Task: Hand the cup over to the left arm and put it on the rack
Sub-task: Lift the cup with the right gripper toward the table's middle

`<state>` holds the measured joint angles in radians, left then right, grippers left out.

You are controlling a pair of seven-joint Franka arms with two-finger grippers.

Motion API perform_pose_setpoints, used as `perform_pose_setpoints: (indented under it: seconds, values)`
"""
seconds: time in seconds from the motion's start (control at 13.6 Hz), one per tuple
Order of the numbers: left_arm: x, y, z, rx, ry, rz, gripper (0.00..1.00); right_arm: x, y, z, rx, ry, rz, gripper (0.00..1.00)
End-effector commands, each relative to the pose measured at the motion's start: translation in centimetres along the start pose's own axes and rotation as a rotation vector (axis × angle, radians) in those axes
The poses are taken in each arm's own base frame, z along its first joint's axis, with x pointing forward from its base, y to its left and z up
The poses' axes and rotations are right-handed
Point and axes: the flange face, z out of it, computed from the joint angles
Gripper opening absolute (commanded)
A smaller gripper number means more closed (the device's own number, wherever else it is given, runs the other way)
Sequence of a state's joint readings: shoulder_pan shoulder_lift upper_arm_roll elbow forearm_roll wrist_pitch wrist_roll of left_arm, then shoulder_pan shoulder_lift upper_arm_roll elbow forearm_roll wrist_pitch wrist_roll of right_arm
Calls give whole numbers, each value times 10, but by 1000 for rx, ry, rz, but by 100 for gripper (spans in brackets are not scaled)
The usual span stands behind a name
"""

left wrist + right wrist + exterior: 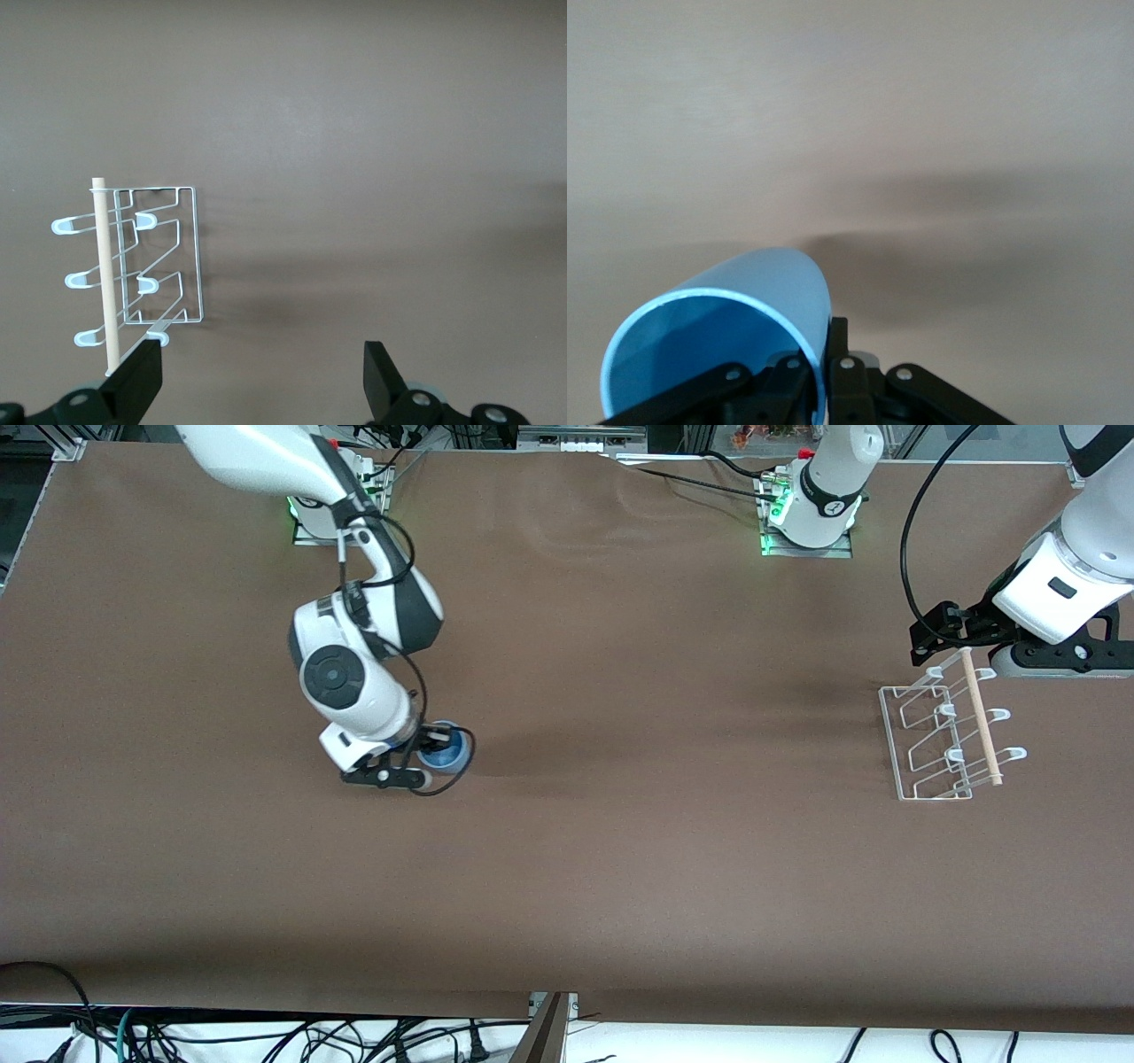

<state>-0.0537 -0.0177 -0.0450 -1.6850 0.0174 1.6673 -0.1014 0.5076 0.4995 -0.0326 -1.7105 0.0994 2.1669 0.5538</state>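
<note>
Light-blue plastic fills the lower left of the right wrist view: our right gripper (423, 766) has its fingers clamped on the rim wall of the cup (726, 341), one finger inside and one outside, low over the brown table (620, 850) toward the right arm's end. A rim pinch like this can let the tumbler swing, so we judge a slow, level carry toward mid-table best, presenting the cup's body free for a side grasp. Our left gripper (261, 376) waits above the rack (943, 731), fingers spread apart, ready to come and meet the handover.
</note>
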Motion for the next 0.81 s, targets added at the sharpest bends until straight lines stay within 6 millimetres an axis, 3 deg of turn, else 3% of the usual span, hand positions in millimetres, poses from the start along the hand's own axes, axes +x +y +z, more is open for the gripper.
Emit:
perform_pose_setpoints:
  seconds: [0.0,0.22,0.37,0.51,0.73]
  values:
    - [-2,0,-7,-26,-3,-14,100,-3,-54,-1,63,0,145,0]
    - [-2,0,-6,-26,-4,-14,100,-21,-116,-8,132,-7,273,0]
    - [-2,0,-6,-26,-4,-14,100,-38,-138,-13,171,-39,347,0]
    - [-2,0,-7,-26,-4,-14,100,-68,-169,-21,218,-95,387,0]
    - [-2,0,-6,-26,-6,-14,100,-73,-190,-46,333,-181,516,0]
